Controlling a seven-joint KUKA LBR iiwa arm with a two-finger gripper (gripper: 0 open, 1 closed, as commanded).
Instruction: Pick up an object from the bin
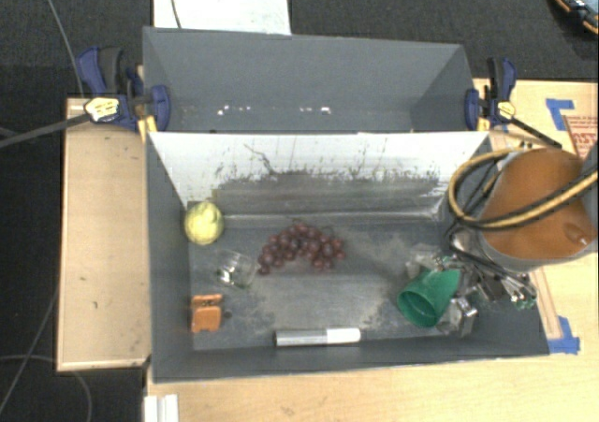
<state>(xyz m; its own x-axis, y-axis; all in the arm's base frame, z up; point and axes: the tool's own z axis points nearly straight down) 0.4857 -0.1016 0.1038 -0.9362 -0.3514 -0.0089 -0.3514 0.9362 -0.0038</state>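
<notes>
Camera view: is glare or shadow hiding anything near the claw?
In the camera view, glare whitens the back wall of the bin. The floor is dimmer, but the green cup beside the claw is plainly lit, with no glare on it.

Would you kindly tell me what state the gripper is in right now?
Gripper: cannot be told; it is right beside the green cup at the right end of the bin.

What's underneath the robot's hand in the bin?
A green cup, tipped over, at the right end of the bin, partly under the hand. The arm covers whatever else lies beneath.
</notes>
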